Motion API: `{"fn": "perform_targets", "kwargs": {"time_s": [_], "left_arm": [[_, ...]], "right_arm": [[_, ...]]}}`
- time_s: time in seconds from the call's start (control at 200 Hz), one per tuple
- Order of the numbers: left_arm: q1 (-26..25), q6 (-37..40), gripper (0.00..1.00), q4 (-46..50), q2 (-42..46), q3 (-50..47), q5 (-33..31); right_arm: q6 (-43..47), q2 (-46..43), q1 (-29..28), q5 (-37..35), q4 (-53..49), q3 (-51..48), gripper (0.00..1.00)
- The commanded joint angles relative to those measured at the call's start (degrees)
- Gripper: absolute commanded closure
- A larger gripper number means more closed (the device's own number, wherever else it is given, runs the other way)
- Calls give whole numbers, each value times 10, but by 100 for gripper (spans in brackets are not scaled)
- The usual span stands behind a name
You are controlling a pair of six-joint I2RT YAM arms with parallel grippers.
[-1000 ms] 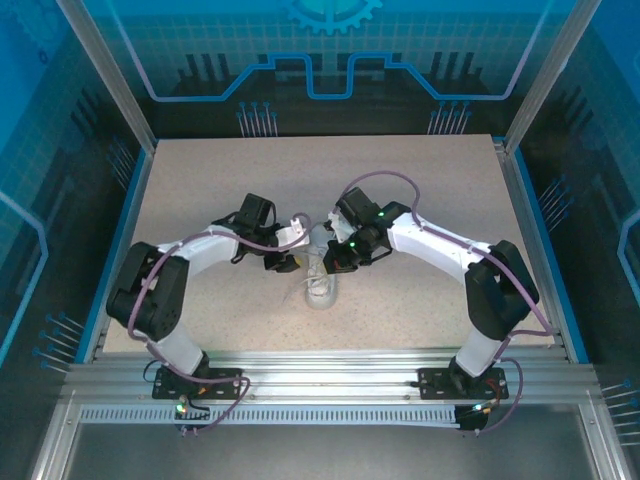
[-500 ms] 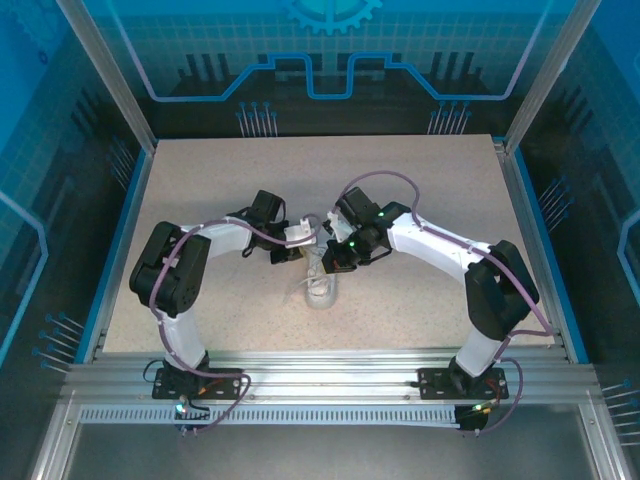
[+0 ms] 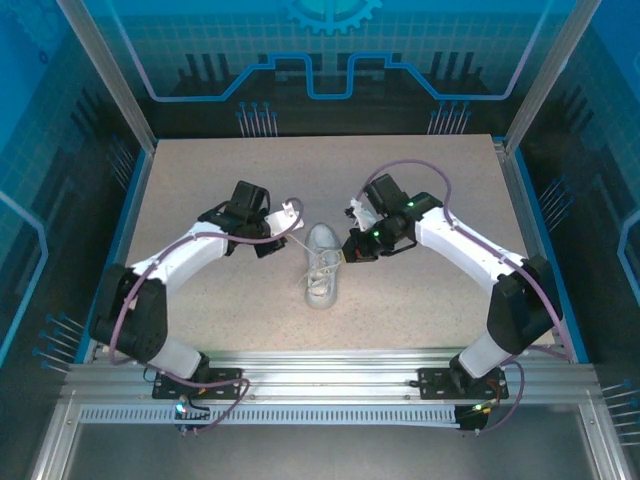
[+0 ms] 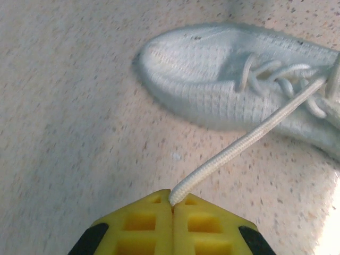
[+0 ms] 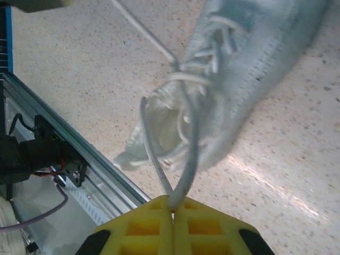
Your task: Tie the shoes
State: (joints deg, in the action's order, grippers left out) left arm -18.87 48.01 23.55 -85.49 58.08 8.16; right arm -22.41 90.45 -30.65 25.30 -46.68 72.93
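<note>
The small white sneaker [image 3: 321, 266] lies mid-table, toe pointing away from the arm bases. My left gripper [image 3: 288, 221] sits just up and left of it. In the left wrist view its yellow fingers [image 4: 143, 223] are shut on the end of one white lace [image 4: 249, 137], which runs taut to the sneaker [image 4: 202, 79]. My right gripper [image 3: 353, 250] is close by the shoe's right side. The right wrist view shows its yellow fingers [image 5: 207, 228] shut on two lace strands [image 5: 190, 159] rising to the sneaker [image 5: 255, 58].
The speckled tabletop [image 3: 440, 180] has free room behind and to both sides of the shoe. An aluminium rail [image 3: 320, 385] runs along the near edge, and it also appears as the rail [image 5: 79, 170] with cabling. Blue walls enclose the cell.
Both grippers have drawn away from the shoe, the left going left and back, the right going right. The laces now stretch out from the shoe on either side.
</note>
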Motion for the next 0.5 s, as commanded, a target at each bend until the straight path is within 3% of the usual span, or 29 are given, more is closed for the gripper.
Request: {"fn": "perform_targets", "kwargs": {"time_s": [0.0, 0.495], "left_arm": [[5, -44, 100, 103, 54, -33, -88], [76, -160, 100, 266, 151, -75, -223]], "right_arm": [[54, -11, 22, 10, -62, -14, 100], [136, 30, 55, -99, -127, 8, 100]]}}
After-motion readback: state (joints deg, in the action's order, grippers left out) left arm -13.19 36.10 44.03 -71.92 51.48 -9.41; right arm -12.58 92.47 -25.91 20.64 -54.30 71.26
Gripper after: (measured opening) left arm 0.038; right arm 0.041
